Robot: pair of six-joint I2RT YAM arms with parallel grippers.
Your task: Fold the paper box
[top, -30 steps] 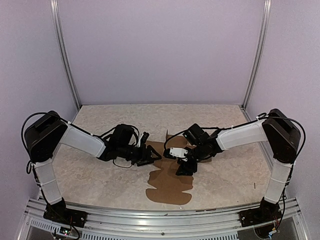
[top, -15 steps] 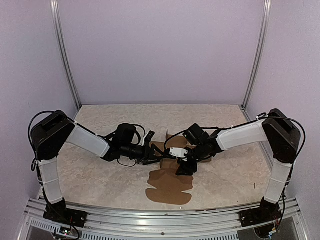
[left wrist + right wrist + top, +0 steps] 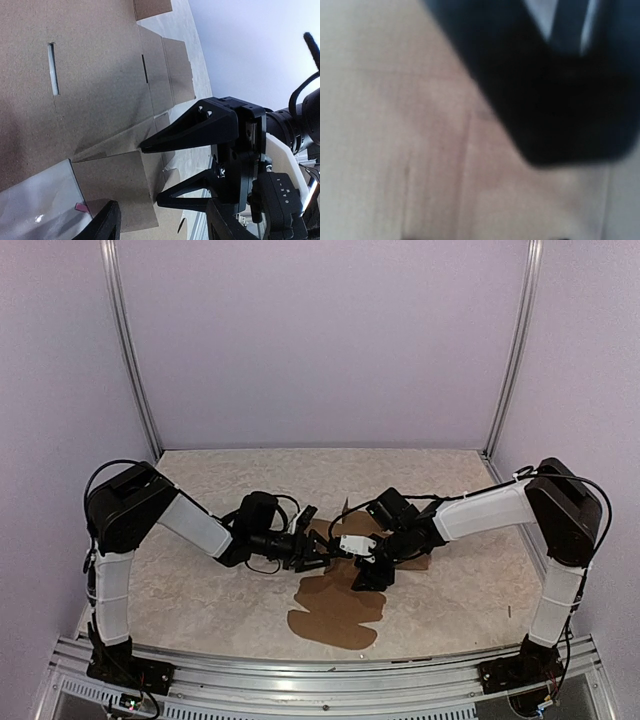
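Observation:
The paper box (image 3: 335,610) is a flat brown cardboard sheet in the middle of the table, its rounded tabs toward the near edge. In the left wrist view its panels and slots (image 3: 100,75) fill the upper left. My left gripper (image 3: 312,552) lies low at the sheet's left side. It is open, with a square flap (image 3: 112,185) between its fingers (image 3: 107,225). My right gripper (image 3: 368,578) is over the sheet's middle. In the left wrist view (image 3: 152,174) it is open, one fingertip on a fold. The right wrist view is a blur of cardboard (image 3: 420,150).
The speckled table (image 3: 200,480) is closed in by lilac walls with metal posts (image 3: 130,350) at the back corners. An aluminium rail (image 3: 320,675) runs along the near edge. A small dark speck (image 3: 508,612) lies at the right.
My left arm has reached right, bringing its gripper onto the sheet's left flap. The sheet's near part has shifted slightly left. The right arm has stayed put.

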